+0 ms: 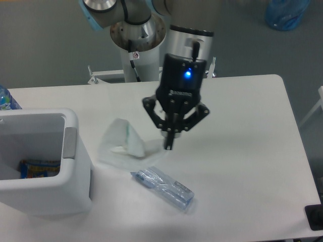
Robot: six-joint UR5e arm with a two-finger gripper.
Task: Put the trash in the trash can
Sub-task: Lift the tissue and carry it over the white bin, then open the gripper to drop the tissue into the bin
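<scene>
One piece of trash lies on a white table (pixel 242 151) and another is held in the air by the gripper, seen from a fixed camera above the front edge. A clear bluish plastic bottle (pixel 163 187) lies on its side near the middle of the front half of the table. Its long axis runs from about ten o'clock to four o'clock, with the narrower end pointing toward ten o'clock. The bottle looks crushed and wrinkled.

Just beyond the bottle, toward ten o'clock, hangs a crumpled white plastic bag, held up by the gripper, with a thin green mark on its upper fold. It rises to a soft peak and spreads into a flatter, translucent skirt at its base, whose front edge comes close to the bottle's narrow end in the view; whether they touch cannot be told.

A large white trash can (pixel 75 166) with rounded corners stands at the left, at about nine o'clock from the plastic bag, open at the top. Something colorful (pixel 39 168) lies inside it.

The gripper (pixel 168 143) hangs from a grey arm with a blue light on its wrist, just to the three o'clock side of the plastic bag. Its two dark fingers are pressed together at the tips, clenched on the edge of the bag.
</scene>
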